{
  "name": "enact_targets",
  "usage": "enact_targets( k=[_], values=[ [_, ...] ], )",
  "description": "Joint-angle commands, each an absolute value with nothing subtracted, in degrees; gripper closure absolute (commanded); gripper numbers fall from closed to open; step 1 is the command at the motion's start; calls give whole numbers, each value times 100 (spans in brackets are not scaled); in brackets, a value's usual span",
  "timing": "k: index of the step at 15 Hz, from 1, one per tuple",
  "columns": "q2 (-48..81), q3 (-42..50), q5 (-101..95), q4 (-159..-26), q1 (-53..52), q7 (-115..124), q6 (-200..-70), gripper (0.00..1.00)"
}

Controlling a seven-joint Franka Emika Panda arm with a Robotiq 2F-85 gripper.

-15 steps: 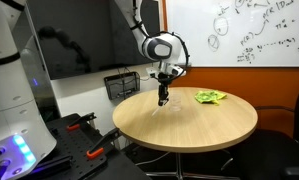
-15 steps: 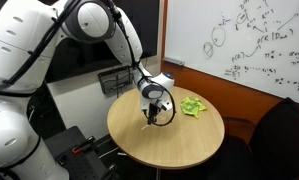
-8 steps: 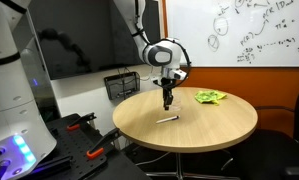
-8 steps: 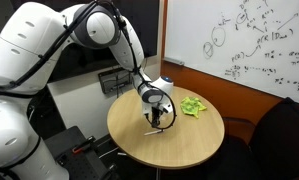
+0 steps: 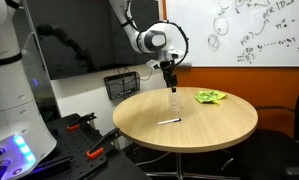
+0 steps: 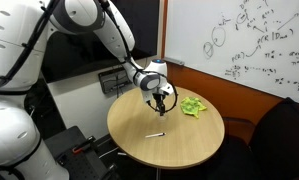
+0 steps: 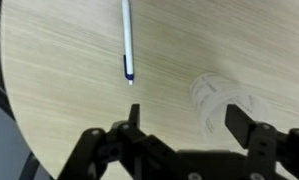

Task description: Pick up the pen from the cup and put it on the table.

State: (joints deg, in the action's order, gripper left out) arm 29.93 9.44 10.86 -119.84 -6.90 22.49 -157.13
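Note:
A white pen (image 7: 127,40) with a dark tip lies flat on the round wooden table (image 5: 219,125), free of the gripper; both exterior views show the pen (image 5: 169,121) (image 6: 155,134) near the middle of the tabletop. A clear plastic cup (image 7: 224,100) stands on the table beside it, faint in an exterior view (image 5: 174,100). My gripper (image 7: 187,118) hangs above the table with its jaws wide open and nothing between them. It is raised well above the pen in both exterior views (image 5: 169,75) (image 6: 159,97).
A crumpled green object (image 5: 210,96) (image 6: 194,106) lies toward the table's far side. A black wire basket (image 5: 121,85) sits behind the table. A whiteboard (image 5: 249,30) covers the wall. A dark chair (image 6: 279,130) stands beside the table.
The gripper opened and let go of the pen, which now lies on the table. The arm then rose away from it.

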Motion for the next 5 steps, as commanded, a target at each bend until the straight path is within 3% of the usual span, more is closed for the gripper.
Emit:
enact_targets(
  k=[1, 5],
  values=[
    [2173, 1095, 684, -12505, -886, 2572, -15605, 0],
    [1709, 1457, -418, -12747, -1243, 3426, -15414, 0]
  ],
)
